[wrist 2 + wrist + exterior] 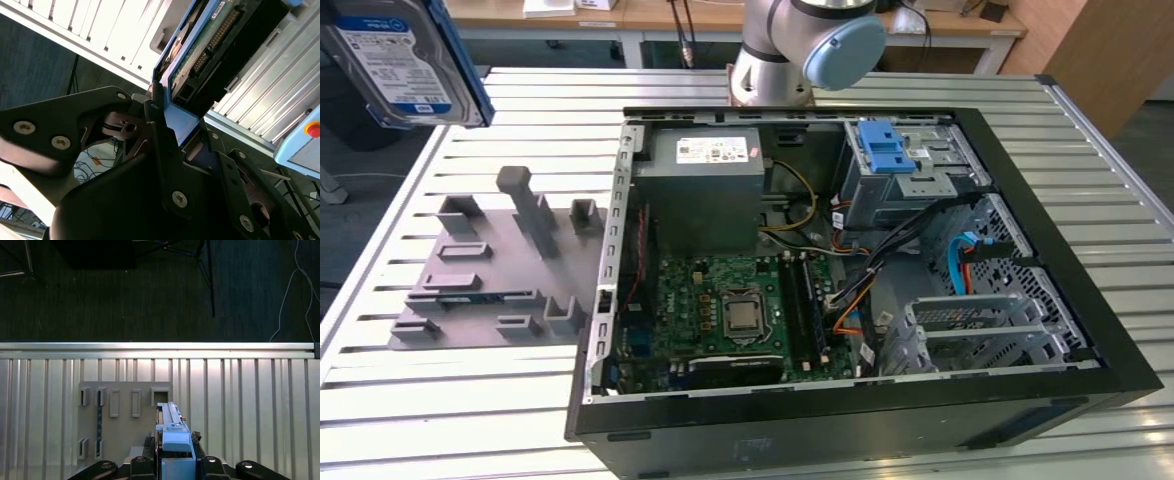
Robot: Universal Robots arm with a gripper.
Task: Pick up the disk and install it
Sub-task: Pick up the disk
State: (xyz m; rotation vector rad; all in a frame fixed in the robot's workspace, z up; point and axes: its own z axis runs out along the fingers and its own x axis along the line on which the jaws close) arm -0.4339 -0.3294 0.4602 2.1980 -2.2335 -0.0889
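Observation:
The disk (398, 62), silver with a blue-and-white label and blue side rails, hangs in the air at the exterior view's upper left, above the slatted table. In the first wrist view the disk (172, 437) is seen edge-on with its blue rail facing the camera, and my gripper (172, 462) is shut on it from both sides. The second wrist view shows the disk's (210, 45) circuit-board side and blue rail clamped between the black fingers (160, 135). Below it lies the grey holder plate (125, 415).
An open computer case (1067, 330) lies on the table (400, 400), with a grey power-supply box (707, 160), a motherboard (734, 310) and a drive cage with a blue latch (887, 150). The grey holder plate (500, 260) sits beside it. The arm's base (794, 45) stands behind the case.

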